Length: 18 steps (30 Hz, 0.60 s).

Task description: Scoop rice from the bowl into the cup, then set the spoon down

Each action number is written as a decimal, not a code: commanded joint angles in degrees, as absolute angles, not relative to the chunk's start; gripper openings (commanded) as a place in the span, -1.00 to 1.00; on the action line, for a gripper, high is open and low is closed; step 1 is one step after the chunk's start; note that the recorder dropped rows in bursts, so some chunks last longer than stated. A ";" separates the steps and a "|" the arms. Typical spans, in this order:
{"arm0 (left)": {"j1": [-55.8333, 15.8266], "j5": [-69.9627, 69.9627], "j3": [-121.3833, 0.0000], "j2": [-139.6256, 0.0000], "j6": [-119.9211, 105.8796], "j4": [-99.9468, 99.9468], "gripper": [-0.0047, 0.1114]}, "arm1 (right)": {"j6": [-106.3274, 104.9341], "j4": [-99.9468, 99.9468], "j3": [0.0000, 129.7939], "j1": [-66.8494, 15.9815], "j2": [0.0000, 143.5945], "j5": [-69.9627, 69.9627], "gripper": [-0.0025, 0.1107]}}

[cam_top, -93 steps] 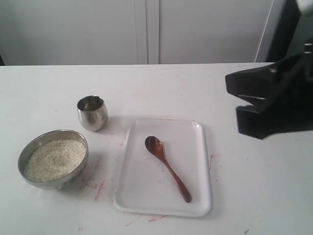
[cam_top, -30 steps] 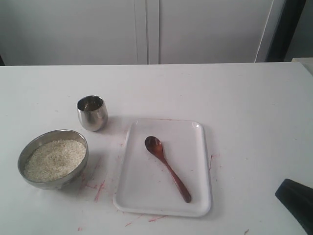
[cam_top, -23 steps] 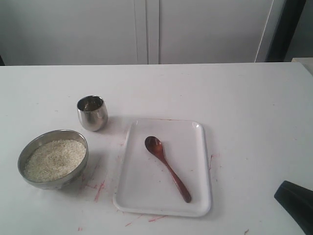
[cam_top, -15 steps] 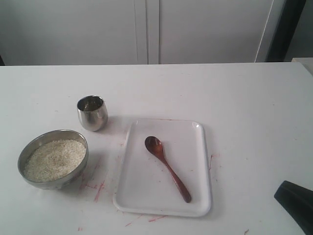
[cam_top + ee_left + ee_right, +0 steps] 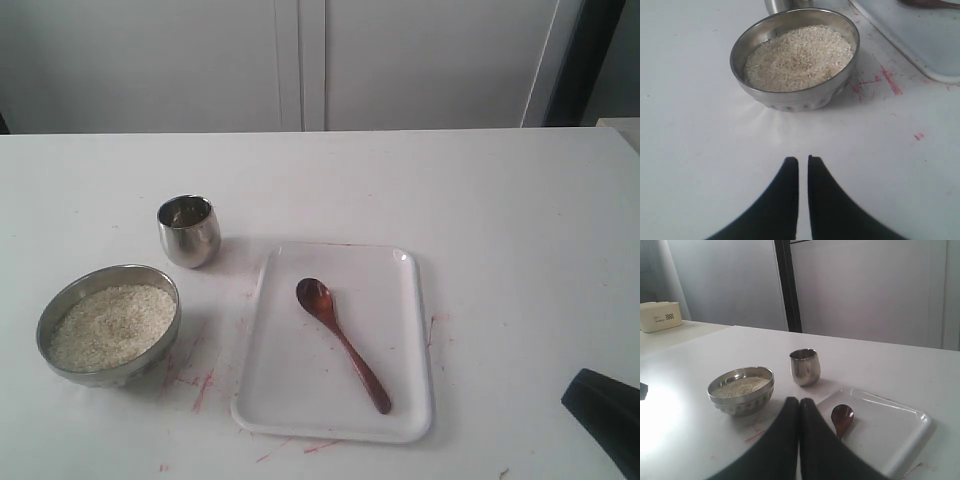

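My right tool [image 5: 800, 401] is pressed together and empty; my left tool [image 5: 803, 160] is all but pressed together, near the bowl [image 5: 790, 100]. The spoon [image 5: 342, 343] lies on the tray [image 5: 290, 390].

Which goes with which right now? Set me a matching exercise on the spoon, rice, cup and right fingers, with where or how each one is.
Things:
1. spoon
2. rice
3. cup
4. right fingers

Place or state:
A. in the bowl
B. closed together, holding nothing
C. lying on the white tray
D. upright on the table

Pairs: 1-C, 2-A, 3-D, 4-B.
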<state>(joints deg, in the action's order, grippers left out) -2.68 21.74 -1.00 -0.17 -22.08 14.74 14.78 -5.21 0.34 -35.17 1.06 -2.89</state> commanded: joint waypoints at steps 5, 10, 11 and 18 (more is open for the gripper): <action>-2.99 21.87 -0.70 0.00 -22.27 15.37 -0.67 | 14.10 -5.45 0.00 -30.44 0.00 -2.52 -0.96; -2.99 21.87 -0.70 0.00 -22.27 15.37 -0.67 | 14.10 -5.45 0.00 -26.08 0.00 -2.52 -0.96; -2.99 21.87 -0.70 0.00 -22.27 15.37 -0.67 | 14.10 -5.45 0.00 -25.11 0.00 -2.52 -0.96; -2.99 21.87 -0.70 0.00 -22.27 15.37 -0.67 | 14.10 -5.45 0.00 -15.53 0.00 -2.52 -0.96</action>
